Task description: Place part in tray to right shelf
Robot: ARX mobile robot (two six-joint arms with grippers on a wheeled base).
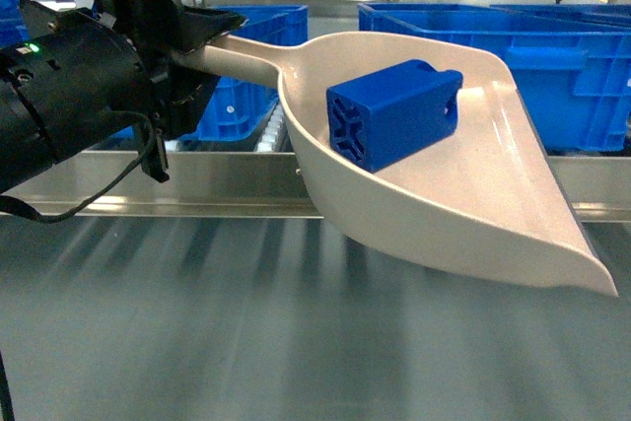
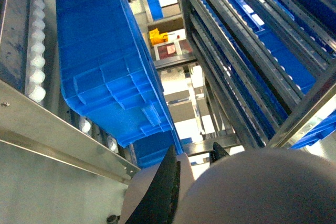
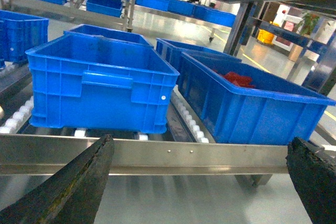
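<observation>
Here the left fingers (image 1: pixel 192 41) clamp the tray (image 1: pixel 473 204) handle, the part (image 1: pixel 394 113) inside.

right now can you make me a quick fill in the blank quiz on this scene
1. The blue block lies inside the ____.
2. The left claw grips the tray by its ____.
3. The right claw is ____ and holds nothing.
4. Behind the metal rail, one blue bin holds ____ items.

Missing words: tray; handle; open; red
</observation>
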